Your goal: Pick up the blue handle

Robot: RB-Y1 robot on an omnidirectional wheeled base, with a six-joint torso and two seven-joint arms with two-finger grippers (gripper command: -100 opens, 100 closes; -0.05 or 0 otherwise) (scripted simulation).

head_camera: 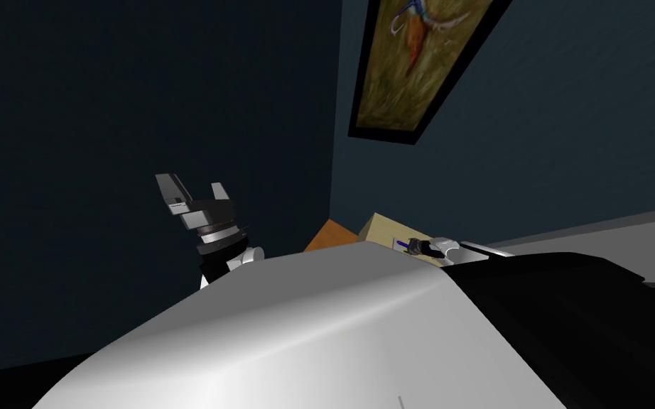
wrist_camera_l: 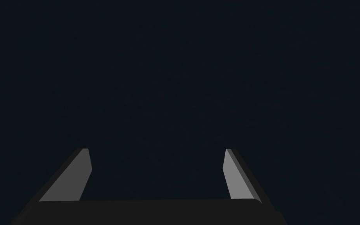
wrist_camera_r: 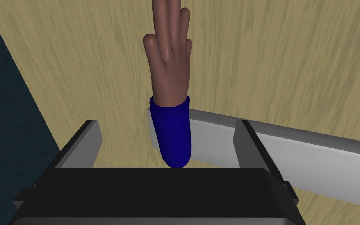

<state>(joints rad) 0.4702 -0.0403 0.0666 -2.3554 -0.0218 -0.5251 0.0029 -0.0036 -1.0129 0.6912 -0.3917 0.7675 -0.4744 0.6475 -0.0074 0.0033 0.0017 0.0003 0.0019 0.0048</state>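
Between the right tool's (wrist_camera_r: 166, 124) two fingers (wrist_camera_r: 90, 137) sits the blue handle (wrist_camera_r: 171, 131), roughly centred in the gap, with clearance on both sides and neither blade touching it. Right tool is spread wide and has hold of nothing. The handle is a short blue sleeve with its rounded end toward the tool body. A brown pronged piece (wrist_camera_r: 168, 54) comes out of its other end and points away from the tool; it has several rounded tips, fork head or flat hand shape, can't tell which. Both lie on a tan wood-grain worktop (wrist_camera_r: 277, 58). A light grey flat slab (wrist_camera_r: 304, 156) is also on the worktop: one end is tucked behind the handle and the rest runs off behind one of the tool's fingers. Can't tell whether handle and slab actually touch. From the head camera the right tool sits low over the near edge of the worktop, with a bit of blue showing at its tip. An orange surface (head_camera: 329, 236) is just beside the worktop, toward the wall corner. A framed picture (head_camera: 418, 64) hangs on the dark wall above. Left tool (head_camera: 195, 187) is raised on my left, well apart from the worktop, blades apart with nothing between them.
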